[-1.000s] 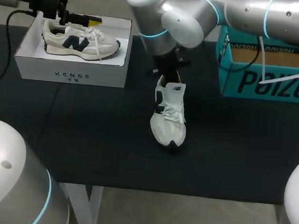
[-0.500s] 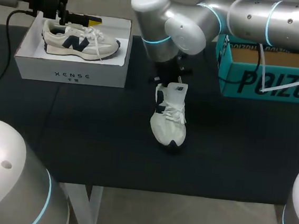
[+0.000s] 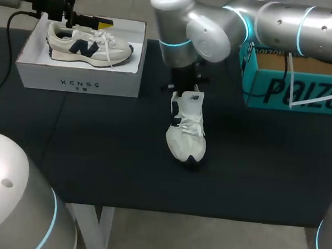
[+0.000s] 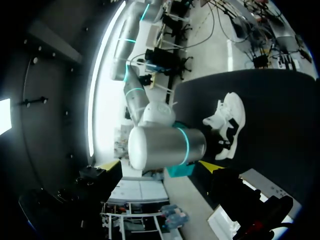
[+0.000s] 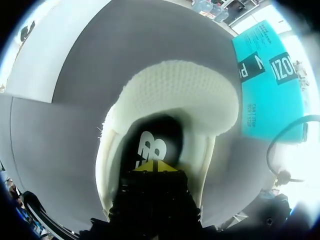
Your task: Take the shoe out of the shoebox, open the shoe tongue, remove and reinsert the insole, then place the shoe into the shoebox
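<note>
so, the shoe [image 3: 187, 132] is out on the bench [image 3: 92, 153], centre of the frame. my right end effector [image 5: 152, 166], pinched narrow, is down in its heel opening over the insole [image 5: 150, 146]; insole removal, refit and reboxing seem yet to do.

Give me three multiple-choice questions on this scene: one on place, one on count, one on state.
1. Where is the shoe at the right gripper? A in the teal box; B on the table; C on the floor.
2. How many shoes show? A one; B two; C three.
3. The left gripper is: A shut on a shoe; B shut on a lace; C open.
1 B: it rests on the dark table. 2 B: a second shoe lies in the white box. 3 C: its yellow tips stand apart.
</note>
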Robot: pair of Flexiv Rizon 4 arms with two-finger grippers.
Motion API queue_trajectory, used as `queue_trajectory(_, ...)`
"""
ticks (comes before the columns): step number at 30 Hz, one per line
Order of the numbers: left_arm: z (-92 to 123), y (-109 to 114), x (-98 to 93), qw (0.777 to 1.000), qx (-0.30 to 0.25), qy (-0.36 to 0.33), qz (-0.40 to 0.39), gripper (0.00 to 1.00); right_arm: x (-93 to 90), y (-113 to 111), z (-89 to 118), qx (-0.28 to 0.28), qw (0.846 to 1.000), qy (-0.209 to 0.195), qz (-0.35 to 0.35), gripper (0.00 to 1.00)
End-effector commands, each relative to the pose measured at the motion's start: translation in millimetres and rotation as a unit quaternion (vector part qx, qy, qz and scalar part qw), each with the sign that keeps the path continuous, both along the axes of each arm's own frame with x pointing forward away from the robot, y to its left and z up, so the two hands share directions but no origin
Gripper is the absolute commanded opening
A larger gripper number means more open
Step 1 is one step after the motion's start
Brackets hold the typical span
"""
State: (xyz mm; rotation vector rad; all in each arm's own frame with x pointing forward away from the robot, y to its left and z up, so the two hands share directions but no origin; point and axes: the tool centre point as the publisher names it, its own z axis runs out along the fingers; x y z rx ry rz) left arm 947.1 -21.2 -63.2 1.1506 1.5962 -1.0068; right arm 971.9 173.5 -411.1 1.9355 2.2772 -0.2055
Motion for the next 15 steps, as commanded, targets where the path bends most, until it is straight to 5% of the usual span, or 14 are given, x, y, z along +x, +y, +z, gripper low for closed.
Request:
queue_trajectory(1, 0, 0, 1.0, 1.0, 0.002, 0.0, -0.001, 1.0, -3.0, 10, -18, 0.005, 1.0, -0.003, 0.007, 0.0)
queue_trajectory(11, 0, 0, 1.0, 1.0, 0.002, 0.0, -0.001, 1.0, 5.9, -4, 22, -0.012, 0.999, -0.053, 0.002, 0.0)
queue_trajectory(15, 0, 0, 1.0, 1.0, 0.002, 0.0, -0.001, 1.0, 14.8, -6, 23, -0.011, 0.998, -0.061, 0.002, 0.0)
